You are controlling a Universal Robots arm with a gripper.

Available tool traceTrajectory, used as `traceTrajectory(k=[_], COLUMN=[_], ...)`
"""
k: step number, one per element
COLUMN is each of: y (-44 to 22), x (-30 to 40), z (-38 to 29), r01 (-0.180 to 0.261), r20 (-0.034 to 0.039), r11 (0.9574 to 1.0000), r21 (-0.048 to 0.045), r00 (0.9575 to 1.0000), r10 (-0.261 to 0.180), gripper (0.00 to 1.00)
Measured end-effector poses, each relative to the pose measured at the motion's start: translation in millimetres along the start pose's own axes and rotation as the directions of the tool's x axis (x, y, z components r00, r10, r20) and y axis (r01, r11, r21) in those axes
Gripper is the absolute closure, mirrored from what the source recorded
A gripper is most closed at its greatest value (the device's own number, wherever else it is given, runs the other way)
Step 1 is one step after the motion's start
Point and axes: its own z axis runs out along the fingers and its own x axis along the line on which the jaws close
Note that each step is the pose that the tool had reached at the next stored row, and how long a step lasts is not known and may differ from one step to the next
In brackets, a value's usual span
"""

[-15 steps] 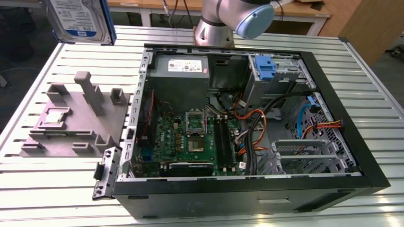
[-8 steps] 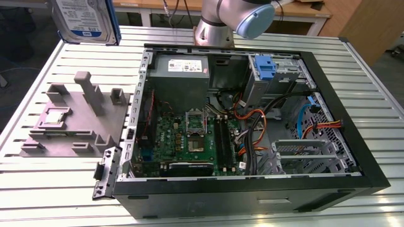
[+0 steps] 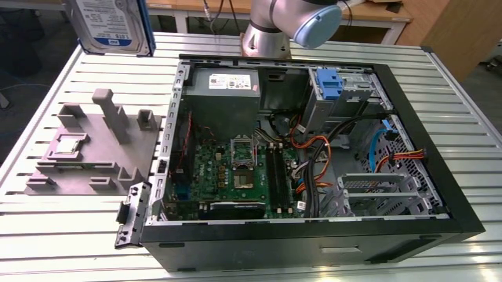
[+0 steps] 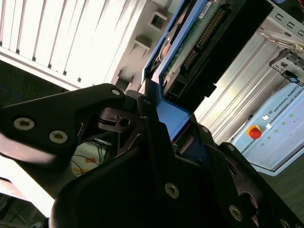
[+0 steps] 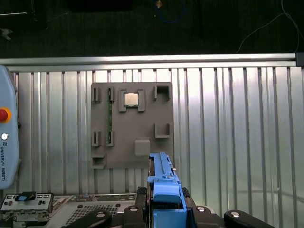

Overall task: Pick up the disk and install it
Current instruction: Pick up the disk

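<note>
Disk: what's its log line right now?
disk: held up in air | claw: shut on disk | computer case: open, disk not inside

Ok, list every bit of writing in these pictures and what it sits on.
Label on the disk in the gripper: "WD" and "1.0TB", fine print too small to read.
Sticker on the power supply: too small to read.
Side of the control box: brand lettering, left unquoted.
Motherboard: "DELL".
Nothing else legible.
</note>
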Motion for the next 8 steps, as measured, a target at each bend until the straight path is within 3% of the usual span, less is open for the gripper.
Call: traceTrajectory(k=[8], y=[-4.7], x=[-0.2], z=[-0.1], r01=[0.0], r20=[0.0], r11=[1.0], r21=[0.0], r00=[1.0], r10=[0.0], gripper=[0.63])
